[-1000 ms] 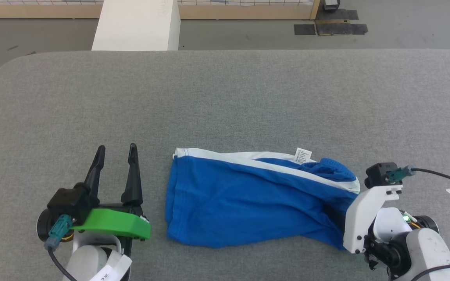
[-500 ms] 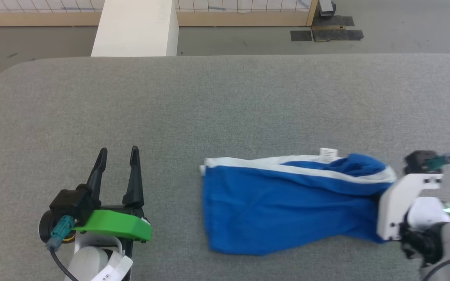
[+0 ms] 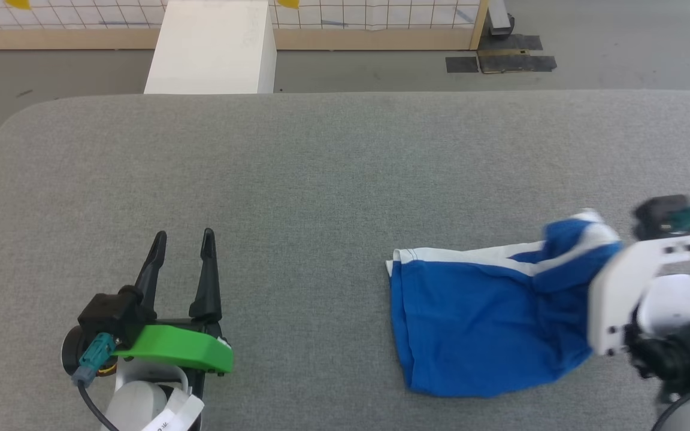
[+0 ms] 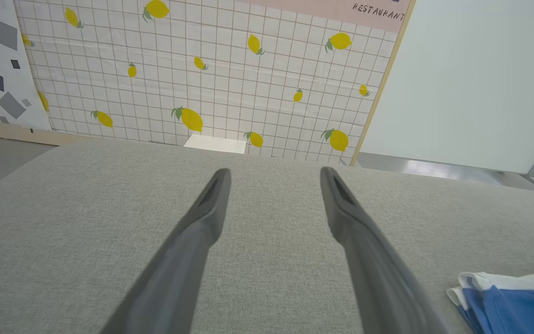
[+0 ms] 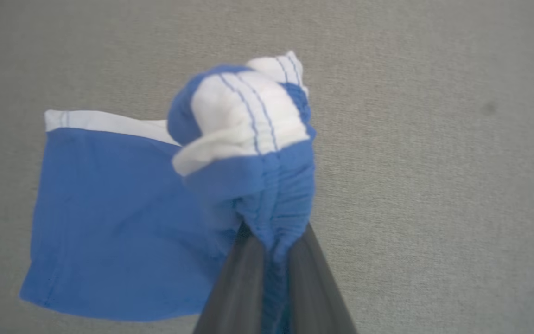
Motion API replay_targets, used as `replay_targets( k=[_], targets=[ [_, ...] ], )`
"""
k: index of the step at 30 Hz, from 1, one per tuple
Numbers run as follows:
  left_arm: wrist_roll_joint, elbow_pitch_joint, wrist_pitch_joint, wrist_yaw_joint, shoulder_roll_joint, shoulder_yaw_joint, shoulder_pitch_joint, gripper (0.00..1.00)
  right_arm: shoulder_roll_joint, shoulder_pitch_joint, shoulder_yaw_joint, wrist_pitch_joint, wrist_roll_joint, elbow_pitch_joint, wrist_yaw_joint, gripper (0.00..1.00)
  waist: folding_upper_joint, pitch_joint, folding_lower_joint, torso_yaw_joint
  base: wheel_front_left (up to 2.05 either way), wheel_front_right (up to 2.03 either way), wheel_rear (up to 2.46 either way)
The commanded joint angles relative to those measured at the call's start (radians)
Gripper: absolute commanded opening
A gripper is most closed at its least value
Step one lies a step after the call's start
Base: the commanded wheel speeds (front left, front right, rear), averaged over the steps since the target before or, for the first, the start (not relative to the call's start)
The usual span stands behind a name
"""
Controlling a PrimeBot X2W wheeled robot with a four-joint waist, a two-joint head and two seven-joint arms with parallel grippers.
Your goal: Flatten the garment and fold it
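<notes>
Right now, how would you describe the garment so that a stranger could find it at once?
Start at the wide grey table; toward its right side lies the garment. It is bright blue shorts with a white stripe, the gathered waistband pinched in the shut right gripper. Its blue stands out against the grey.

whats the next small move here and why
Probably open the right end effector to let go of the shorts, then grip them again. The right end effector is shut on the gathered waistband, lifting that end in a bunch, while the left one is open and apart from the cloth on the table.
</notes>
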State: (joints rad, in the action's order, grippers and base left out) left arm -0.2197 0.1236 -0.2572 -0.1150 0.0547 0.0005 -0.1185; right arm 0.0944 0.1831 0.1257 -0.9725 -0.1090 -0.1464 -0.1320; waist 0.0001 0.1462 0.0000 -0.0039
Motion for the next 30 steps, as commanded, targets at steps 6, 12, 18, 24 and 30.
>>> replay_targets(
  k=[6,12,18,24,30],
  targets=[
    [-0.001,0.001,-0.005,-0.009,-0.004,-0.005,-0.009,1.00,0.000,0.007,-0.221,-0.054,-0.061,-0.084,0.001,0.00,-0.0001,0.021,0.0000,0.017,0.00,0.00,0.00],
    [-0.011,-0.005,-0.005,-0.008,-0.004,-0.021,-0.030,1.00,0.005,0.070,-0.384,-0.055,-0.076,0.009,0.001,0.00,-0.0001,0.053,0.0000,0.044,0.00,0.00,0.00],
    [-0.021,-0.008,-0.005,0.002,-0.004,-0.038,-0.041,1.00,-0.005,0.111,-0.463,-0.037,-0.091,0.151,0.001,0.00,-0.0001,0.077,0.0000,0.072,0.00,0.00,0.00],
    [-0.023,-0.005,-0.005,0.007,-0.004,-0.033,-0.038,1.00,-0.012,0.117,-0.496,-0.009,-0.142,0.211,0.001,1.00,-0.0001,0.074,0.0000,0.073,0.00,0.00,0.00],
    [-0.018,-0.006,-0.005,0.011,-0.004,-0.019,-0.022,1.00,0.000,0.086,-0.490,0.038,-0.222,0.111,0.001,1.00,-0.0001,0.040,0.0000,0.043,0.00,0.00,0.00]
  ],
)
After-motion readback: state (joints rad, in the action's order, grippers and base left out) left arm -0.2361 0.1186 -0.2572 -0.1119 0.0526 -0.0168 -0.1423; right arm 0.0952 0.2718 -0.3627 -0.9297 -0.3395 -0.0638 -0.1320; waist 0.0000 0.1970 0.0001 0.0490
